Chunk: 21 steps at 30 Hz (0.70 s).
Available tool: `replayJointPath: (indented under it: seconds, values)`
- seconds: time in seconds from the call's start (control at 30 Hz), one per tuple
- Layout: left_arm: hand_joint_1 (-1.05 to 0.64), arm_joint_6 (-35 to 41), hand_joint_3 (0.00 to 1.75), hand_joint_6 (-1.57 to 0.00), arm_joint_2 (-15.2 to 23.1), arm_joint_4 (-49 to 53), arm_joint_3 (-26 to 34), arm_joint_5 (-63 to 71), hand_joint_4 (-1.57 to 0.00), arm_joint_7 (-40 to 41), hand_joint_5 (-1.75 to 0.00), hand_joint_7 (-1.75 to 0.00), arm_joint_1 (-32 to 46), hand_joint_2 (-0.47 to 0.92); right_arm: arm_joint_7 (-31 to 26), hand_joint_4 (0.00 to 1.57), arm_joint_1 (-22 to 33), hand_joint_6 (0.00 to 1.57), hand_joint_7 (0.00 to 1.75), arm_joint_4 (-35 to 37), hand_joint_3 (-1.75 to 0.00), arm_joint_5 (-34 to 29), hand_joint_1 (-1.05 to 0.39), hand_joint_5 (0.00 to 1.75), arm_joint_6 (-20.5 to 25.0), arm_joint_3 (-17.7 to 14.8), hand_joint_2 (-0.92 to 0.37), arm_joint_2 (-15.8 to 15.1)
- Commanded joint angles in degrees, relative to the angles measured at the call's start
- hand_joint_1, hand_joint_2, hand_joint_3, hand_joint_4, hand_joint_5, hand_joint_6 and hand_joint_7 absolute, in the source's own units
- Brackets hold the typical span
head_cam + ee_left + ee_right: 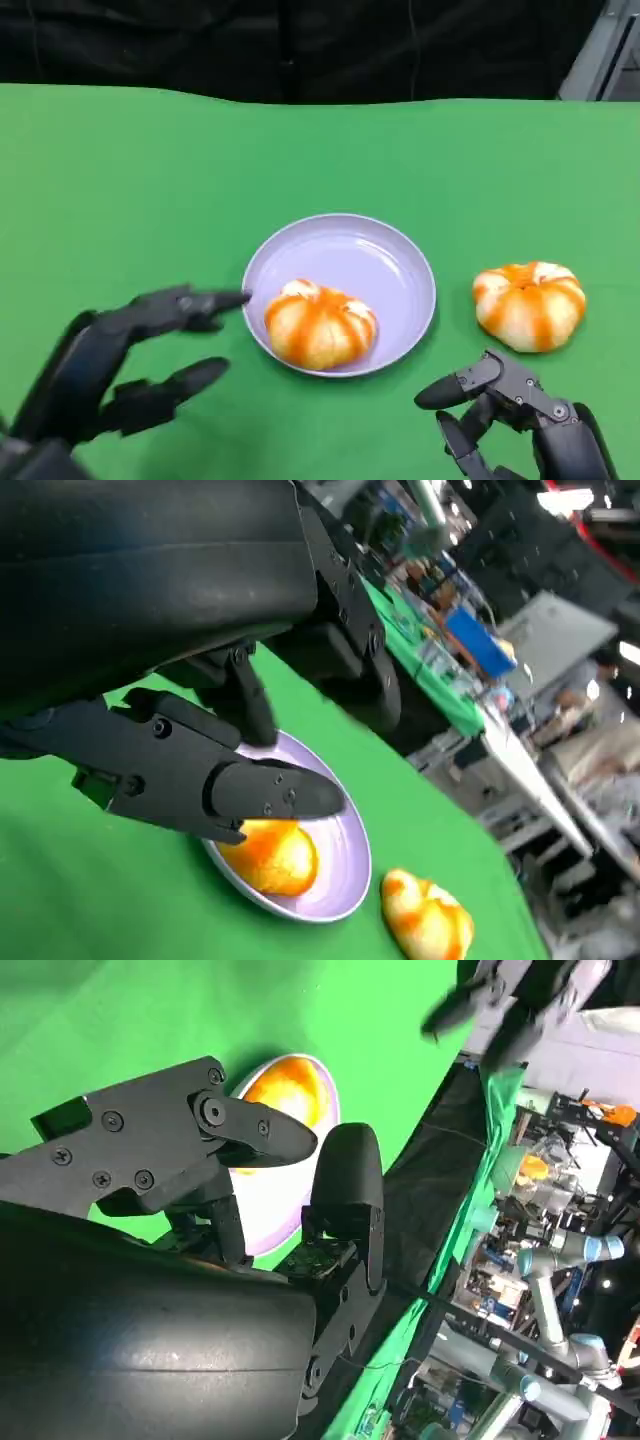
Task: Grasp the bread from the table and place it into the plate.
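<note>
Orange-striped white bread (320,324), lilac plate (385,262), green table (130,190)

I see two round breads, each glossy orange with pale cream segments, lobed like a small pumpkin. One bread (320,324) sits inside the plate (385,258), resting on its near-left part and touching the near rim, upright with its domed top up. The plate is a shallow, round, pale lavender dish lying flat on the green bench, roughly in the middle of my head view. The second bread (530,304) lies on the bench to the right of the plate, just beside its rim but apart from it, also dome up.
</note>
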Motion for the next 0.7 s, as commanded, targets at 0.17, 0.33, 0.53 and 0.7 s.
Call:
replayJointPath:
  seconds: [0.17,0.33,0.53,0.7]
  values:
    - [0.06,-3.5,1.32,-0.87,-4.2,0.6,3.8,-6.8,-0.87,0.7,-1.59,-1.34,6.2,0.42,0.6,0.68,0.2,0.63,1.07,-0.3,-0.68,1.6,-0.21,1.52,-0.8,-1.9,-0.74,-1.4]
    - [0.04,-2.9,1.27,-0.75,-7.4,0.1,3.9,-7.4,-0.80,0.6,-1.74,-1.57,6.7,0.48,0.6,0.68,0.2,0.64,1.07,0.2,-0.67,2.1,-0.20,1.51,-2.1,-2.8,-0.74,-1.8]
    - [0.02,-1.2,1.23,-0.71,-9.3,-0.6,3.3,-9.5,-0.79,-0.4,-1.75,-1.62,8.1,0.51,0.6,0.67,0.5,0.63,1.07,0.8,-0.71,3.2,-0.18,1.52,-4.2,-3.7,-0.72,-2.2]
    - [0.02,-1.1,1.24,-0.71,-9.6,-0.4,3.5,-9.8,-0.78,-0.7,-1.75,-1.63,8.2,0.50,0.6,0.67,0.6,0.63,1.10,1.1,-0.72,3.0,-0.20,1.53,-4.7,-3.9,-0.72,-2.3]
